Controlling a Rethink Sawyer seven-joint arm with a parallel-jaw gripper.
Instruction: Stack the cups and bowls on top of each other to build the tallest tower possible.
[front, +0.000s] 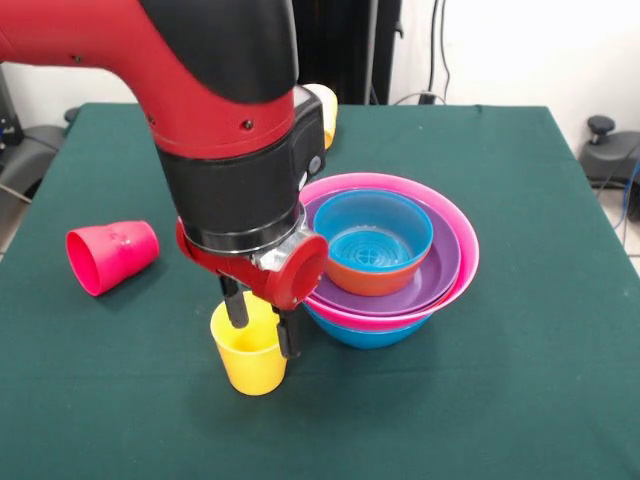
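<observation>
My gripper (262, 320) reaches down at the front left of the table and is open at a yellow cup (250, 362) that stands upright. One black finger (235, 305) sits at the cup's back rim, the other at its right side. Just to the right is the tower: a blue bowl (368, 334) lowest, then a wide pink bowl (462, 258), a purple bowl (445, 268), an orange bowl (368, 282) and a blue bowl (372, 232) nested inside. A red-pink cup (110, 256) lies on its side at the left.
Another yellow cup (326, 110) peeks out behind my arm at the far side, mostly hidden. The green table cloth (520, 400) runs to the edges on all sides. A black chair base (608, 150) stands off the table at the right.
</observation>
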